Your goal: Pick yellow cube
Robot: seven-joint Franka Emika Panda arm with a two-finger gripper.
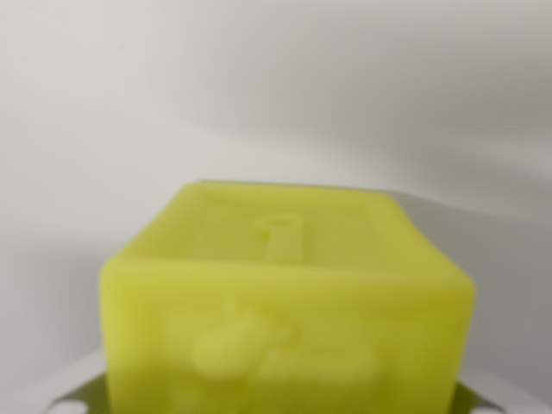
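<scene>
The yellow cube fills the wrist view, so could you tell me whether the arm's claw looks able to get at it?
Probably yes: the yellow cube sits close under the camera with only bare pale surface around it. The claw itself is not clearly visible, so its state is uncertain.

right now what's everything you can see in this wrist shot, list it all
yellow cube: one, yellow-green, fills the lower middle of the wrist view, blurred, raised shapes on its top and front faces
surface: one, plain pale grey-white, behind and around the cube
pincer: pale grey parts at the bottom corners, one at the wrist view's left and one at the wrist view's right, beside the cube; too little shows to tell whether it is open or shut
</scene>
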